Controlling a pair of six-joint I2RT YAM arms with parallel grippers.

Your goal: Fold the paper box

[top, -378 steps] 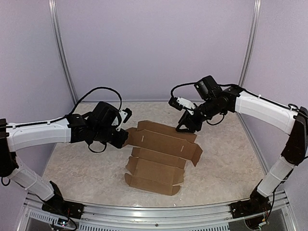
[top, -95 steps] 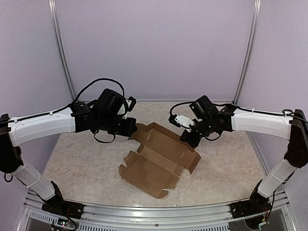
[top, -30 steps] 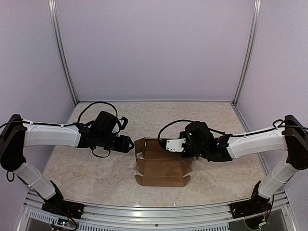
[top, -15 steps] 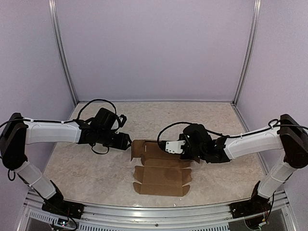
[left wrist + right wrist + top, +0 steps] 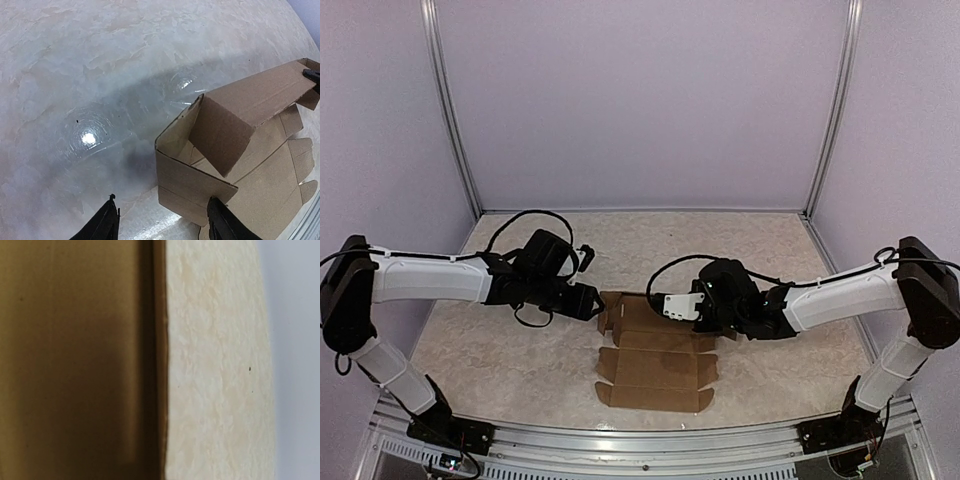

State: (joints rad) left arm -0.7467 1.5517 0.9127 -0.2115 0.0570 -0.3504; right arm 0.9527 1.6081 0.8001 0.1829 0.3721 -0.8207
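Observation:
The paper box [image 5: 655, 365] is a brown die-cut sheet lying partly folded in the middle of the table, its front panels flat and its back panel raised. My left gripper [image 5: 592, 300] is open at the box's left end. In the left wrist view the upright end flap [image 5: 192, 187] stands between the fingertips [image 5: 212, 205] of that left gripper [image 5: 162, 212]. My right gripper [image 5: 708, 322] is at the right end of the raised back panel, shut on it. Only its black tip [image 5: 314, 75] shows in the left wrist view. Cardboard [image 5: 75, 365] fills the left half of the right wrist view, where no fingers show.
The marbled tabletop [image 5: 520, 350] spreads around the box. Lilac walls with metal posts [image 5: 450, 110] close in the back and sides. An aluminium rail [image 5: 640, 450] runs along the near edge between the arm bases.
The box's front panels have dropped flatter toward the near edge. My left gripper drew back a little, then came in again to the left end flap. The right gripper closed on the back panel.

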